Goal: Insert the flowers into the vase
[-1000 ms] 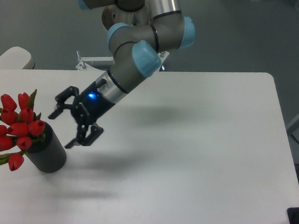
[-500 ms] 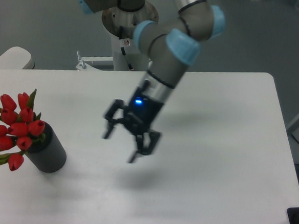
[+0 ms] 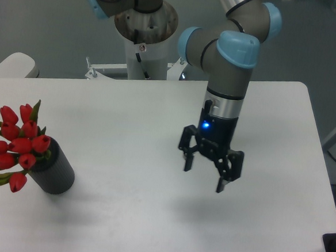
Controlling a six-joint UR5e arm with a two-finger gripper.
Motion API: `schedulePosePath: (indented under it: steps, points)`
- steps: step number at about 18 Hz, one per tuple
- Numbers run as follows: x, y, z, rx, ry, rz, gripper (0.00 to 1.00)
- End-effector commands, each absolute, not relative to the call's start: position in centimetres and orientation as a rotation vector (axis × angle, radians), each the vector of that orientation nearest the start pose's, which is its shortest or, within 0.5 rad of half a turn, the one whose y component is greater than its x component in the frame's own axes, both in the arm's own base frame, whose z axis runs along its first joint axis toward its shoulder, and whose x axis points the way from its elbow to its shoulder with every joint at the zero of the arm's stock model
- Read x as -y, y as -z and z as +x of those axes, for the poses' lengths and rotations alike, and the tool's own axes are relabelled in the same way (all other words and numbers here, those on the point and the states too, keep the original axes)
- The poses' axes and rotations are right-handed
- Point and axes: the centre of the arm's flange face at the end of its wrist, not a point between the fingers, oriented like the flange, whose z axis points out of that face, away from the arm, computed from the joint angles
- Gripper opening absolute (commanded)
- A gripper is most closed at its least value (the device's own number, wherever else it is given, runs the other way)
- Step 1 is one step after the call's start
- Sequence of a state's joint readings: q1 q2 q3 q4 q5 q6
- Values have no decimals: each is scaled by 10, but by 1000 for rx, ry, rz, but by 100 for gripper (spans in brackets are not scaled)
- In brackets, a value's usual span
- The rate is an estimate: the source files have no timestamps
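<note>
The flowers (image 3: 15, 146), a bunch of red tulip buds with green leaves, stick out of the mouth of the vase (image 3: 54, 173) at the table's left. The vase is a dark cylinder leaning to the upper left. My gripper (image 3: 205, 175) hangs over the middle right of the table, far from the vase. Its black fingers are spread apart and nothing is between them.
The white table (image 3: 149, 228) has its right edge near x 600 and its front edge at the bottom. The arm's base column (image 3: 144, 43) stands behind the table's back edge. A pale rounded object (image 3: 13, 64) sits at the far left.
The gripper has swung right across the table, from beside the vase to the middle right, and stayed open. The flowers and vase have not moved.
</note>
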State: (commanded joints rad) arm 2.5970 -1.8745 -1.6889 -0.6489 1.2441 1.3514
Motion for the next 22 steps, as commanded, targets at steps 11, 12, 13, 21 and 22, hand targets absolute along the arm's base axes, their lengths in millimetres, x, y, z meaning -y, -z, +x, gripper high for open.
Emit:
schedulePosePath:
  steps: [11, 12, 13, 21, 22]
  points:
    - [-459, -379, -450, -525, -476, -2565, 100]
    - [-458, -378, -451, -523, -475, -2566, 100]
    - [-457, -379, -453, -517, -479, -2567, 100]
    - [-444, -381, -465, -560, -503, -2572, 100]
    - [-443, -380, -465, -569, -501, -2574, 100]
